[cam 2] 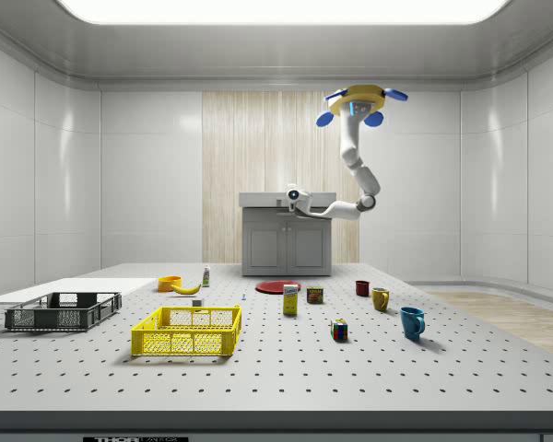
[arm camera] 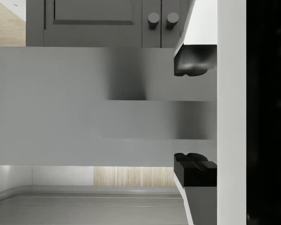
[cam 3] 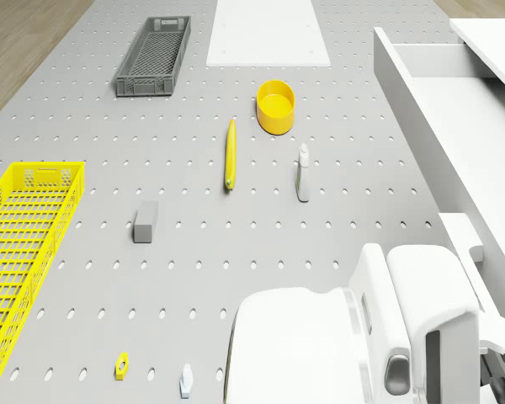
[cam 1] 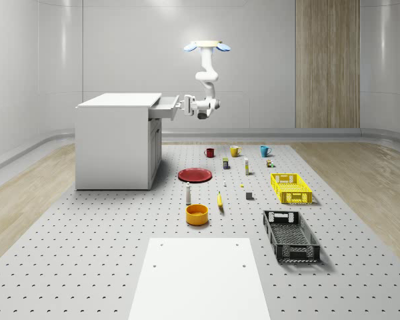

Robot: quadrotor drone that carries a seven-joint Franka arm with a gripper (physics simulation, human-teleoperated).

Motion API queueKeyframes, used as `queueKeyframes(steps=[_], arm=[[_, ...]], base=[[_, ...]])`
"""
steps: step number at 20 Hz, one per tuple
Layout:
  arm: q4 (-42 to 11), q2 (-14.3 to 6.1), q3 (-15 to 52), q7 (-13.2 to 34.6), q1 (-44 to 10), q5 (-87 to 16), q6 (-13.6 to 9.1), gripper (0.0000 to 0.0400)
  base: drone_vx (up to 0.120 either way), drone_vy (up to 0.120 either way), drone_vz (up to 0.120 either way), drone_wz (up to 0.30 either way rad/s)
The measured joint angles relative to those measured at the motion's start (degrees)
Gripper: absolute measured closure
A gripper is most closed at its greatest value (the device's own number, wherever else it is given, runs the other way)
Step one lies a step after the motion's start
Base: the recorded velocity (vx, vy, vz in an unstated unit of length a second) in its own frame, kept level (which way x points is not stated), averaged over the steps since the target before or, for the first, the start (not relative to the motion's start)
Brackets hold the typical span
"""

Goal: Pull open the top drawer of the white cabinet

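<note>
The top drawer (cam 1: 165,109) stands partly out of the white cabinet (cam 1: 117,143), its front sticking past the cabinet face toward the whole-scene view's right. From the drone camera I see the drawer's open tray (cam 3: 429,63) running out beside the cabinet top. My gripper (cam 1: 186,105) sits right at that drawer front, arm bent level. In the wrist camera my two dark pads (arm camera: 194,60) are spread apart, one either side of the pale handle bar (arm camera: 154,119), with gaps showing: hand open, gripping nothing. My drone (cam 1: 208,47) hovers high, off the cabinet's drawer side, above the perforated floor.

My read: the drawer is out some way, but whether it counts as fully open I can't judge from here. The risks now? With the fingers wide around the handle, any pull relies on hooking it, and the bar could slip out past the fingertips. If the drone drifts sideways while I pull, the drawer could bind in its runners, or my fingers could knock the front.

Around me, all well apart from the cabinet: a red plate (cam 1: 195,175), a white bottle (cam 1: 188,194), an orange bowl (cam 1: 197,214), a banana (cam 1: 220,200), three mugs (cam 1: 235,151) in a row, a yellow crate (cam 1: 291,188) and a black crate (cam 1: 291,236). Nothing blocks the drawer's path.
</note>
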Motion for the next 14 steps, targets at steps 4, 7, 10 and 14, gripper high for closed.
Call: queueKeyframes(steps=[4, 7, 10, 14], arm=[[-0.1, -0.1, -0.3, 0.1, 0.3, -0.1, 0.0, 0.0112], [-0.1, -0.1, -0.5, 0.2, 0.5, -0.1, 0.1, 0.0103], [-0.1, -0.1, -0.7, 0.2, 0.7, -0.1, 0.2, 0.0099], [-0.1, -0.1, -0.9, 0.2, 0.9, -0.2, 0.3, 0.0097]], base=[[0.0, 0.12, 0.0, 0.0], [0.0, 0.12, 0.0, 0.0], [0.0, 0.04, 0.0, 0.0], [0.0, 0.0, 0.0, 0.0]])
